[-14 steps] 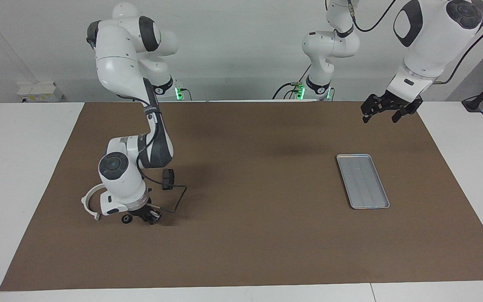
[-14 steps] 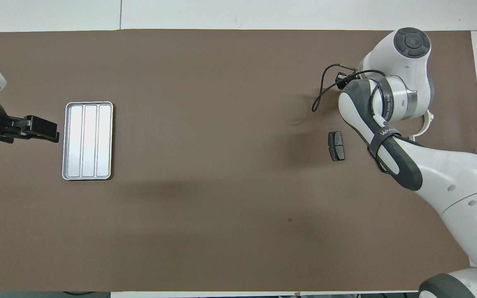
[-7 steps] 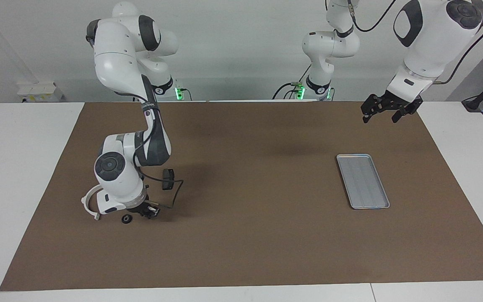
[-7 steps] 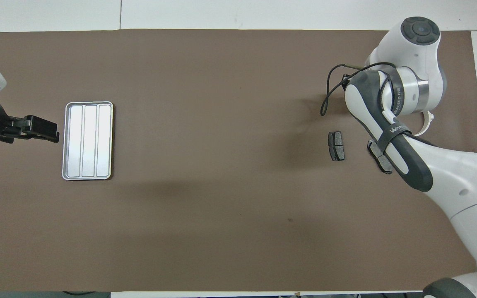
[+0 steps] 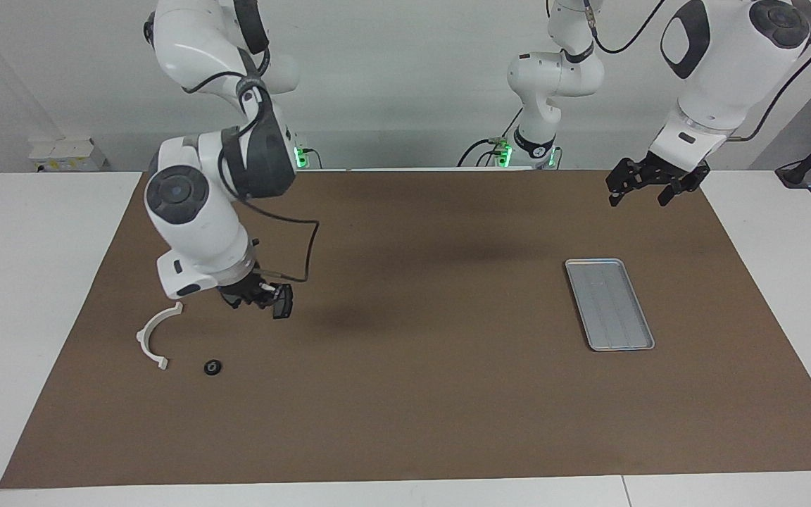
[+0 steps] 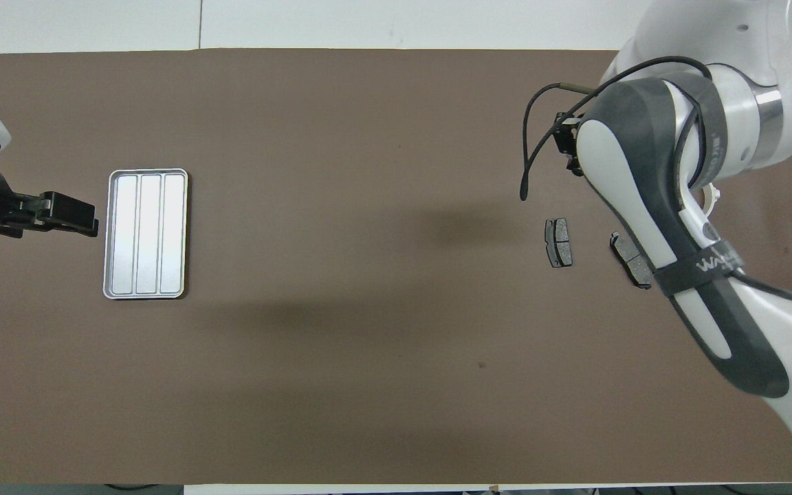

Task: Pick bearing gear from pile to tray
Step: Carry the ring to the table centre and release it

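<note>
The pile lies at the right arm's end of the mat: a white half-ring bracket [image 5: 153, 337], a small black round piece [image 5: 212, 367] beside it, and two dark brake pads [image 6: 559, 242] [image 6: 631, 260] nearer the robots. My right gripper [image 5: 246, 291] is raised in the air beyond the brake pads; whether it holds anything is hidden. In the overhead view the right arm covers the gripper and the round piece. The silver ribbed tray [image 5: 610, 303] is empty at the left arm's end. My left gripper [image 5: 638, 198] waits open in the air beside the tray [image 6: 146, 234].
A brown mat [image 5: 419, 394] covers the table between the pile and the tray. A black cable [image 5: 305, 250] loops from the right wrist. White table edges border the mat.
My right arm has lifted from the mat beside the black round piece and moved up, still beyond the brake pads. The bracket is uncovered in the facing view. The left arm is still.
</note>
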